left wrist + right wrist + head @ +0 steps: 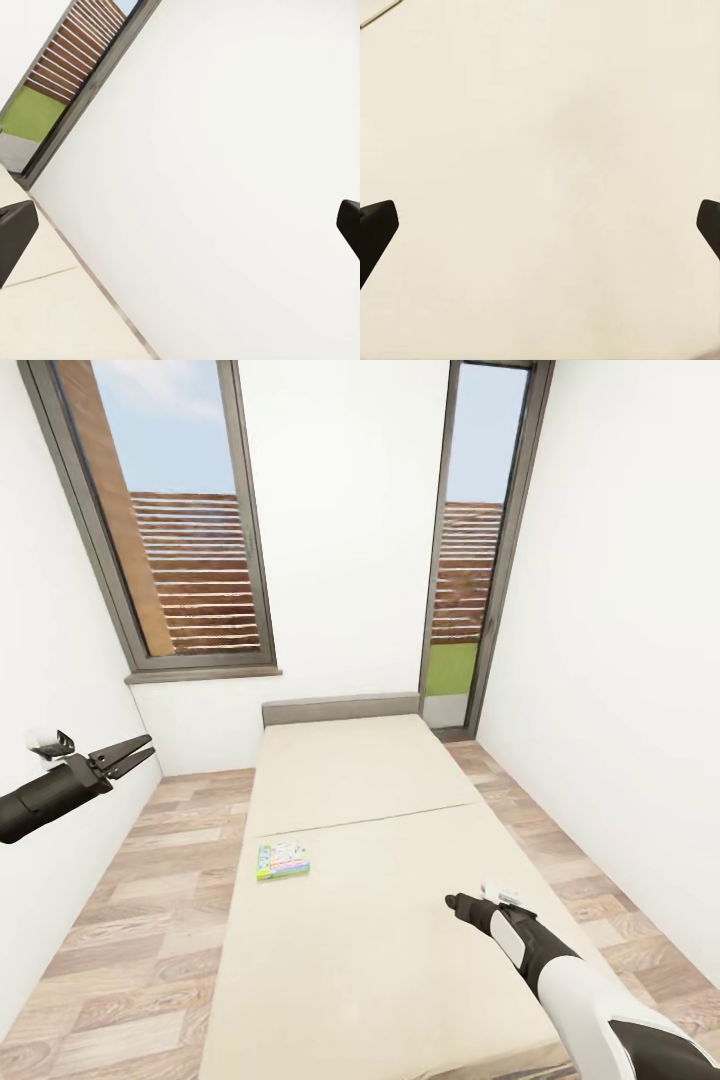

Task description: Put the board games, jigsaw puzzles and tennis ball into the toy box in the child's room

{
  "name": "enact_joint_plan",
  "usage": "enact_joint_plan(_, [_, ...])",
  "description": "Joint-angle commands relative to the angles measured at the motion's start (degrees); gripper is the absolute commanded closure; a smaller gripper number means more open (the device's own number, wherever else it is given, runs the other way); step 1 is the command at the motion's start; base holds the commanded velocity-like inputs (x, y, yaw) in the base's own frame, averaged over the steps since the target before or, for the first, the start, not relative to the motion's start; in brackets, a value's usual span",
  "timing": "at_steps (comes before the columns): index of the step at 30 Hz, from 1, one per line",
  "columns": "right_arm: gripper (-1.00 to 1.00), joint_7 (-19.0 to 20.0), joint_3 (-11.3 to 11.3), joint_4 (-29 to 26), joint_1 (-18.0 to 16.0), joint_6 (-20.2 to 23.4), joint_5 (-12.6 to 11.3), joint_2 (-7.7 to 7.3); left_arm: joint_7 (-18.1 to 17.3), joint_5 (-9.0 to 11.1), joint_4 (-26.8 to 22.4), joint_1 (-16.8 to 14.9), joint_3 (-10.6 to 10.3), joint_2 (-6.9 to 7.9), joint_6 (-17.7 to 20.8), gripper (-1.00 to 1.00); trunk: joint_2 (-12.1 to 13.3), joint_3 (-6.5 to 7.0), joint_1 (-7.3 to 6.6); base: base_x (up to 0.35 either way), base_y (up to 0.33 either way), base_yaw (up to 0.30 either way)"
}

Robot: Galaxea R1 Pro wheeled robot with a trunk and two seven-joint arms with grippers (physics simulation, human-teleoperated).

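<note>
The right claw [455,903] is held low over the near bed [400,960] — spread wide, nothing in it. A small green and white board game [283,860] lies left on the mattress. The left claw [140,753] is raised at the far left — also spread, empty.

white walls [340,560] enclose the room. a grey-framed window [170,530] occupies the upper left of the frame; a narrow full-height window [480,540] stands right of centre. both show a slatted wooden fence [200,570], and the narrow one also shows grass [452,668]. wood-plank floor [150,890] covers the lower left and right.
</note>
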Motion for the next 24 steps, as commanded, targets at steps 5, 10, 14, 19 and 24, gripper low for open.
enact_joint_plan(5, [-1.00, 0.2, -0.2, -0.1, 0.0, 0.3, -0.3, -0.01, -0.2, 0.0, 0.0, -0.1, 0.0, -0.02, 0.3, -1.00, -0.1, -0.13, 0.03, -0.055, 0.019, 0.000])
enact_joint_plan(10, [-1.00, 0.2, -0.2, -0.1, 0.0, 0.3, -0.3, -0.02, -0.2, 0.0, 0.0, -0.1, 0.0, -0.08, 0.2, -1.00, -0.1, -0.13, 0.03, -0.016, 0.012, 0.000])
enact_joint_plan(14, [-1.00, 0.3, -0.2, -0.1, 0.0, 0.3, -0.3, -0.02, -0.2, 0.0, 0.0, -0.1, 0.0, -0.08, 0.2, -1.00, -0.1, -0.13, 0.03, -0.004, 0.003, 0.000])
enact_joint_plan(19, [-1.00, 0.3, -0.2, -0.1, 0.0, 0.3, -0.3, 0.00, -0.2, 0.0, 0.0, -0.1, 0.0, -0.10, 0.2, -1.00, -0.1, -0.13, 0.03, -0.001, 0.049, 0.000])
enact_joint_plan(24, [-1.00, 0.3, -0.2, -0.1, 0.0, 0.1, -0.3, -0.03, -0.2, 0.0, 0.0, -0.1, 0.0, -0.13, 0.1, -1.00, -0.1, -0.08, 0.03, 0.000, 0.085, -0.077])
